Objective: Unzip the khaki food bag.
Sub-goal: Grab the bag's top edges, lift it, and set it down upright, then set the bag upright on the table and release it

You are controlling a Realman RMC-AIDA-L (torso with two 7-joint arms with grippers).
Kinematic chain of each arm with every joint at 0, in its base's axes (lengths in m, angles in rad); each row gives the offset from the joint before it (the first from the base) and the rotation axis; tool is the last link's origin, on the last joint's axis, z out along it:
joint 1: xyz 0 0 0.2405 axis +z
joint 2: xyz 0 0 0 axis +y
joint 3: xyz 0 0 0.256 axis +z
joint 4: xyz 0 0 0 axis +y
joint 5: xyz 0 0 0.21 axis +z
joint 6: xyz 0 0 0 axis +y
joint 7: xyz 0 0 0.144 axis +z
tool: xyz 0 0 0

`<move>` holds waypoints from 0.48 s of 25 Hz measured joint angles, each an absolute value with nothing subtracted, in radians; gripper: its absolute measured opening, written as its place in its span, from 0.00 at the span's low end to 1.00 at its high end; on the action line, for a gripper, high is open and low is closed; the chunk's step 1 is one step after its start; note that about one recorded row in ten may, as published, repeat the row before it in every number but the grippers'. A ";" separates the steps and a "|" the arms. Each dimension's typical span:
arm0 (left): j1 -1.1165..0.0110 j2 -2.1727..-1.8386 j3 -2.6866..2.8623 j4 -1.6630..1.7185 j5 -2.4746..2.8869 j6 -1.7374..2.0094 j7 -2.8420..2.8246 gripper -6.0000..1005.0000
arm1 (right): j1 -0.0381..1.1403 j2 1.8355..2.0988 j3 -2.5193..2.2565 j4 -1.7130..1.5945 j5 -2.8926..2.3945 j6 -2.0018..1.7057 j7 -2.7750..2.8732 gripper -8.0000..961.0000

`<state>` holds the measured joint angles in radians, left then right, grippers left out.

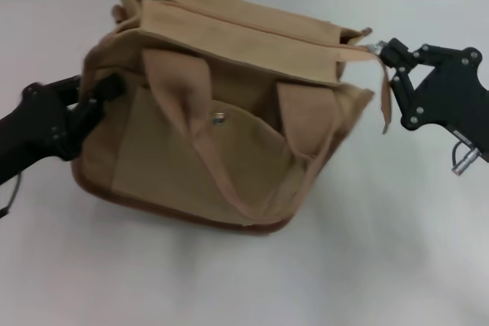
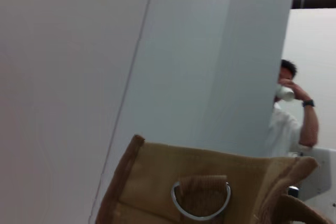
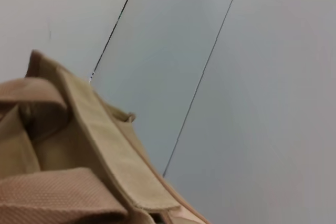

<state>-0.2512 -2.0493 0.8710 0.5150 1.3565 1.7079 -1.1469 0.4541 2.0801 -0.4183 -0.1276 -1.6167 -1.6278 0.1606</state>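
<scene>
White table (image 1: 397,265), pale panel wall behind. We see the khaki food bag (image 1: 221,124) sitting mid-table, tilted, front pocket w/ metal snap (image 1: 218,118) facing us, near handle (image 1: 229,158) drooping over it. Left gripper (image 1: 95,97) is at the bag's left end, fingers pinched on the fabric there. Right gripper (image 1: 384,53) is at the bag's right top corner, jaws narrow, closed on the zipper end by a dangling strap (image 1: 386,104). Left wrist view shows a D-ring (image 2: 200,202) on the bag's end, plus a person (image 2: 291,114) in the bkgd.

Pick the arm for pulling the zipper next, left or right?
Right. The right gripper is already at the zipper end of the bag, by the pull tab. The left gripper is at the bag's opposite side, better placed to brace it.
</scene>
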 joint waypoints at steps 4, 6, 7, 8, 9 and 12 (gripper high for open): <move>-0.220 -2.023 0.792 0.463 1.351 1.722 -1.177 0.07 | 0.460 2.080 -0.419 -0.148 -1.617 -1.634 0.253 0.05; -0.201 -2.020 0.759 0.455 1.351 1.730 -1.175 0.11 | 0.461 2.081 -0.426 -0.171 -1.617 -1.638 0.306 0.12; -0.189 -2.017 0.748 0.454 1.351 1.739 -1.172 0.14 | 0.461 2.081 -0.434 -0.181 -1.617 -1.640 0.338 0.16; -0.181 -2.013 0.739 0.454 1.351 1.751 -1.168 0.18 | 0.462 2.080 -0.444 -0.196 -1.617 -1.645 0.371 0.19; -0.173 -2.009 0.729 0.453 1.351 1.766 -1.161 0.21 | 0.462 2.080 -0.457 -0.215 -1.617 -1.653 0.416 0.22; -0.153 -1.987 0.692 0.454 1.354 1.843 -1.125 0.32 | 0.461 2.077 -0.515 -0.288 -1.617 -1.691 0.565 0.36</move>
<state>-0.1530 -1.9870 0.6919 0.4541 1.3542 1.8427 -1.1251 0.4613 2.0772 -0.5149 -0.2876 -1.6172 -1.6908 0.5646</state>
